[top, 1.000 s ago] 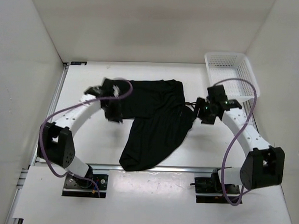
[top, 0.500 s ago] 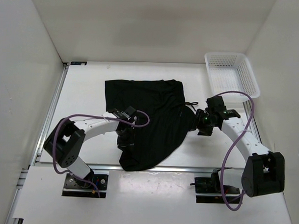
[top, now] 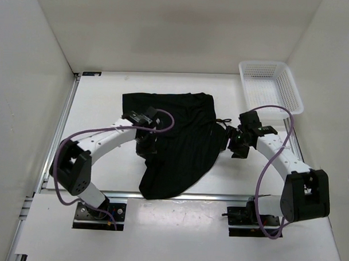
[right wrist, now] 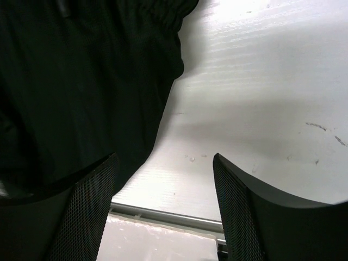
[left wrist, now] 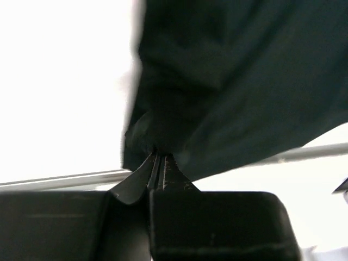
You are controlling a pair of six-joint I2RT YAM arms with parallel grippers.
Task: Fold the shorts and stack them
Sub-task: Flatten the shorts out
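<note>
The left gripper [left wrist: 156, 159] pinches the shorts [top: 180, 136] at their edge for folding; the right gripper [right wrist: 164, 162] hovers wide, empty.

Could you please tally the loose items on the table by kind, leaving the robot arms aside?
Black shorts: 1
White mesh basket: 1
Total: 2

My arms are curved white links, left arm [top: 102, 138] and right arm [top: 277, 152], with chunky black joints and a purple cable [top: 54, 166] looping along each. My right hand [right wrist: 164, 160] has black fingers [right wrist: 81, 212] with mesh-textured pads.
</note>
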